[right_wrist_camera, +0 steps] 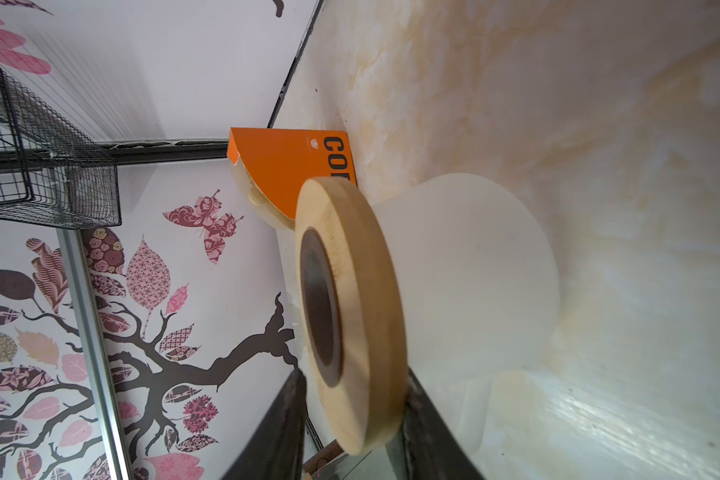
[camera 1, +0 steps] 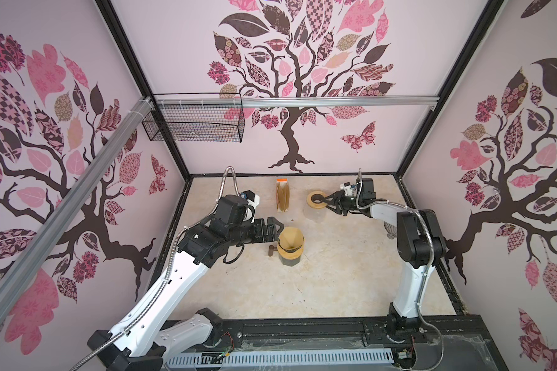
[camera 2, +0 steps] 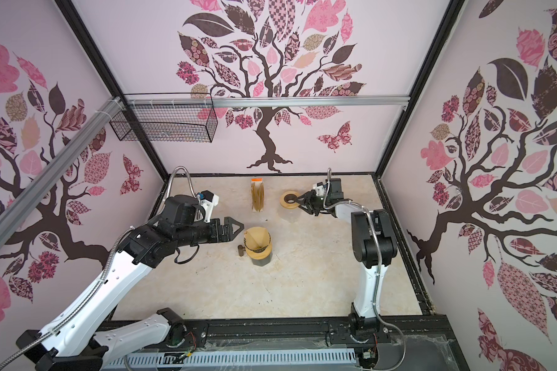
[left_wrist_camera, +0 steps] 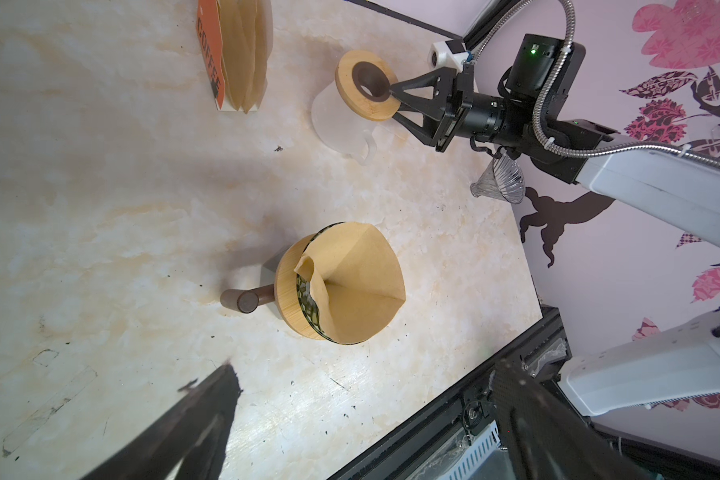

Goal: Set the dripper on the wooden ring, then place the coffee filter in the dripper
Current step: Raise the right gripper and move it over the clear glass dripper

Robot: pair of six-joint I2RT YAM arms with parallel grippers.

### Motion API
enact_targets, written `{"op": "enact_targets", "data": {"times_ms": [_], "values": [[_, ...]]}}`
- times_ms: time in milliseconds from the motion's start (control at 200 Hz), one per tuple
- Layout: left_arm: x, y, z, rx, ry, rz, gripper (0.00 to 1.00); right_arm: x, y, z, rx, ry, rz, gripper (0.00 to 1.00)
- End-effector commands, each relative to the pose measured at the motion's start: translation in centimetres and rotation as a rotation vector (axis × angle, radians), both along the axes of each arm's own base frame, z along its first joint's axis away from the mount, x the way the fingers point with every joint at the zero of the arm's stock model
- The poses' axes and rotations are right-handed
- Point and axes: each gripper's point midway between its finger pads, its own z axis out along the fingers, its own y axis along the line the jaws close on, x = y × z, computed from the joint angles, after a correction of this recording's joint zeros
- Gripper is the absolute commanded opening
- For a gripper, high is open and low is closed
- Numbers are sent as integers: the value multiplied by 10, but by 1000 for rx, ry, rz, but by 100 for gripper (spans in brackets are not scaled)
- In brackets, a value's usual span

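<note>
Marble tabletop (camera 1: 335, 273): coffee filter (left_wrist_camera: 358, 282) in dripper (left_wrist_camera: 287, 307), flimsy paper, I'd nip its rim. Left gripper (camera 1: 278, 230) spread; right gripper (left_wrist_camera: 393, 102) straddling wooden ring (right_wrist_camera: 375, 299), grip unclear.

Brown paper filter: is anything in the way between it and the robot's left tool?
Nothing visible is in the way. The open left tool hangs close beside the brown paper coffee filter, with nothing in the gap. The filter already sits in the wood-collared glass dripper.
</note>
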Motion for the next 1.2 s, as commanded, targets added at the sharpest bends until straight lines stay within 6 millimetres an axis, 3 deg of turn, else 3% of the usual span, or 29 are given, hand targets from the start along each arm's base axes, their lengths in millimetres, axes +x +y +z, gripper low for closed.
{"op": "enact_targets", "data": {"times_ms": [0, 200, 315, 710, 875, 1120, 1195], "values": [[1, 1, -4, -7, -4, 8, 98, -11, -6, 6, -34, 12, -5, 38], [0, 1, -5, -11, -1, 9, 98, -16, -6, 5, -39, 22, 3, 39], [0, 2, -5, -12, 0, 13, 98, -17, -6, 15, -34, 7, 6, 41], [10, 1, 0, -44, 12, 77, 98, -26, -21, 77, -99, -60, -81, 49], [11, 0, -7, -68, 45, 99, 98, -39, -38, 102, -208, -104, -136, 66], [0, 26, -3, -24, 50, 115, 98, -55, -74, 135, -402, -156, -259, 93], [-10, 12, 1, -41, 14, 15, 98, -61, -90, 143, -488, -165, -298, 100]]}}
